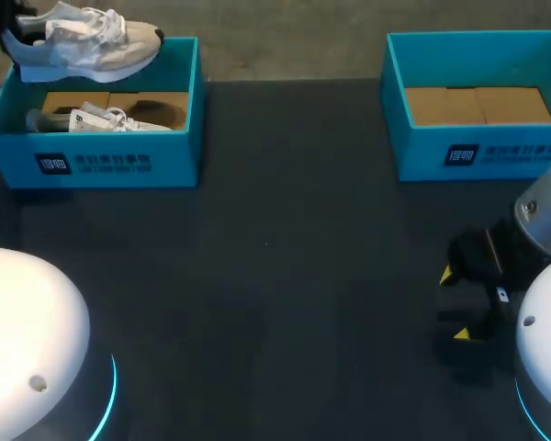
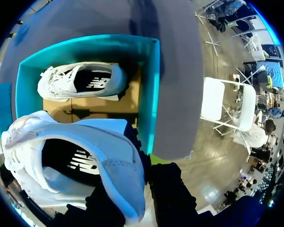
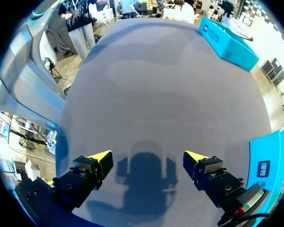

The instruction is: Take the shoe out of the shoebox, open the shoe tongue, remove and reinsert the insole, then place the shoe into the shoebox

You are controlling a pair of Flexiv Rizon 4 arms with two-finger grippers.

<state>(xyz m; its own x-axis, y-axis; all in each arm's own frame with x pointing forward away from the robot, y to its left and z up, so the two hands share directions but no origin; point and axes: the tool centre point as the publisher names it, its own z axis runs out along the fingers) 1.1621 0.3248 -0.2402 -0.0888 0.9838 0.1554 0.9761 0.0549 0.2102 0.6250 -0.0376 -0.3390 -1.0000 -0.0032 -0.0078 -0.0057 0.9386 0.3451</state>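
Left: my left gripper (image 2: pixel 144 189) is clenched on the white sneaker (image 1: pixel 83 41), held above the far rim of the left shoebox (image 1: pixel 110 161); a second sneaker (image 1: pixel 96 118) stands upright inside. Right: the right shoebox (image 1: pixel 477 152) shows only its cardboard floor; my right gripper (image 1: pixel 459 303) hangs released over the table (image 1: pixel 275 257). The return is, I judge, nearly done; lowering and release remain. My left fingertips are mostly hidden behind the sneaker, but its insole can be made out.
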